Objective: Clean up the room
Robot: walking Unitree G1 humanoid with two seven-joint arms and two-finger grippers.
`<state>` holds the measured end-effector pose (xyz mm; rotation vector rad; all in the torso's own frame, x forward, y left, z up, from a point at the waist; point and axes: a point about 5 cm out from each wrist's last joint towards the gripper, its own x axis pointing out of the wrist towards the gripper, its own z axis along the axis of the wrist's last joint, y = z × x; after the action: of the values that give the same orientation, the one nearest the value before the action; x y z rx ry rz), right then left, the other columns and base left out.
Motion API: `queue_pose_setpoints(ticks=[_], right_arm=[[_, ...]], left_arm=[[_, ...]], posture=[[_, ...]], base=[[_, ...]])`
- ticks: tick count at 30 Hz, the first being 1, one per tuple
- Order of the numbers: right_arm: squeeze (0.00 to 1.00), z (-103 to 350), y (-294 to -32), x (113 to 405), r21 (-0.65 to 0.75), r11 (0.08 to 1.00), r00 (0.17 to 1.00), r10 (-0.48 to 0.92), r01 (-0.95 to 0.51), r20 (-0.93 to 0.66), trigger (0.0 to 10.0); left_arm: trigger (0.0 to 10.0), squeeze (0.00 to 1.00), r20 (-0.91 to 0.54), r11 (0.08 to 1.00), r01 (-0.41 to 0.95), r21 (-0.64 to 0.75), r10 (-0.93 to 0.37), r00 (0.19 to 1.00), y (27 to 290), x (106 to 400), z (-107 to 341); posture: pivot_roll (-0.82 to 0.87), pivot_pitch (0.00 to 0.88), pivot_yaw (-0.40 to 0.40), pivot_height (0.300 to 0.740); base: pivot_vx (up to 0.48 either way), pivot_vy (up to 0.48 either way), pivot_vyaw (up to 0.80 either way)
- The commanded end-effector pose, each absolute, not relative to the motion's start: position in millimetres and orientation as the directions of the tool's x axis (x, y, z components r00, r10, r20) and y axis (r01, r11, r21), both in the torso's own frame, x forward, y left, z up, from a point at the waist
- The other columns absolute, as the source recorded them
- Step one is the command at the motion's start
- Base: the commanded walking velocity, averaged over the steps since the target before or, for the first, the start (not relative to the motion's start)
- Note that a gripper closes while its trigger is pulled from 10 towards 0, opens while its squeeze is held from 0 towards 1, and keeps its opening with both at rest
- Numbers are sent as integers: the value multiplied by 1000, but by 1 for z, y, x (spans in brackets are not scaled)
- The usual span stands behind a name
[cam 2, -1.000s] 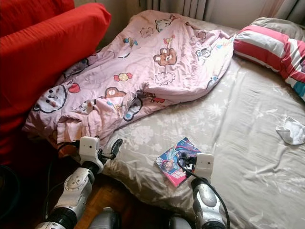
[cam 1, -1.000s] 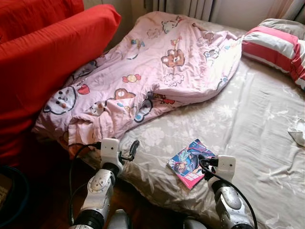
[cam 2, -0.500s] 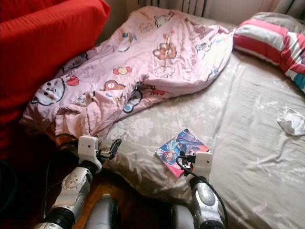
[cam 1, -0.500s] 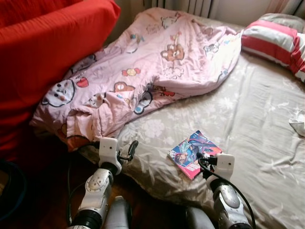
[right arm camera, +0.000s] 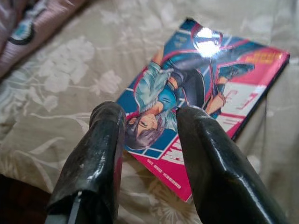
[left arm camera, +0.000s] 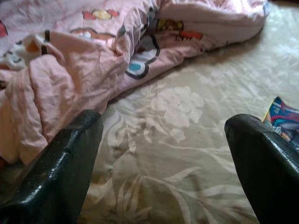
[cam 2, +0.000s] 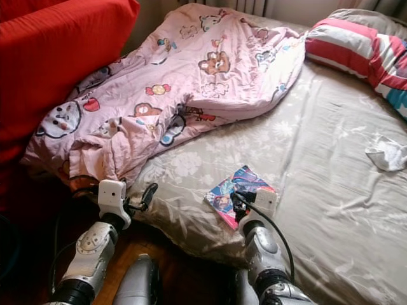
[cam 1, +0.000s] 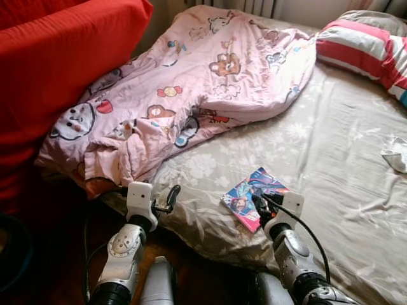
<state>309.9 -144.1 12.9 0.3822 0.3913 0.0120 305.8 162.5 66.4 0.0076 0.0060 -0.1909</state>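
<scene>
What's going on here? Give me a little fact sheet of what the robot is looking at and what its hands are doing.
place: a bed with a floral sheet
target: comic book lying flat near the bed's edge
right gripper: at the book's near corner, fingers slightly apart, not gripping
left gripper: open, over the bed edge beside the pink quilt
also on bed: striped pillow, white crumpled cloth
beside bed: red cushion

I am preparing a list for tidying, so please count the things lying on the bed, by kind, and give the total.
Blanket: 1, pink with cartoon prints
Pillow: 2, one striped red and white, one grey-beige
Book: 1, colourful cover, near the bed's edge
White cloth: 1, crumpled, at the right side
Total: 5
</scene>
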Motion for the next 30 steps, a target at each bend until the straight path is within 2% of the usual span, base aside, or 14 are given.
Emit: queue_pose_setpoints(ticks=[1,5,7,11,20,30], right_arm=[[0,12,-141,310,311,950,920,90,36,-380,10000],[0,17,-137,313,166,985,924,112,-54,-366,10000],[0,17,-135,312,149,986,927,126,-77,-353,10000],[0,14,-139,306,161,984,933,128,-77,-336,10000],[0,5,-146,296,184,982,932,104,-41,-347,10000],[0,7,-145,299,250,968,937,102,-16,-334,10000]], left_arm=[[10000,0,-20,981,196,15,-195,981,163,302,65],[10000,0,-20,982,191,15,-190,982,164,302,66],[10000,0,-20,982,190,14,-189,982,163,303,66],[10000,0,-18,982,189,10,-189,982,161,303,67],[10000,0,-25,983,182,10,-182,983,163,299,66],[10000,0,-27,985,174,11,-174,984,165,296,66]], posture=[[170,248,23,643],[166,254,21,638],[162,256,19,628],[163,257,17,599],[157,272,14,599],[169,283,14,599]], base=[[0,0,0],[0,0,0],[0,0,0],[0,0,0],[0,0,0],[0,0,0]])
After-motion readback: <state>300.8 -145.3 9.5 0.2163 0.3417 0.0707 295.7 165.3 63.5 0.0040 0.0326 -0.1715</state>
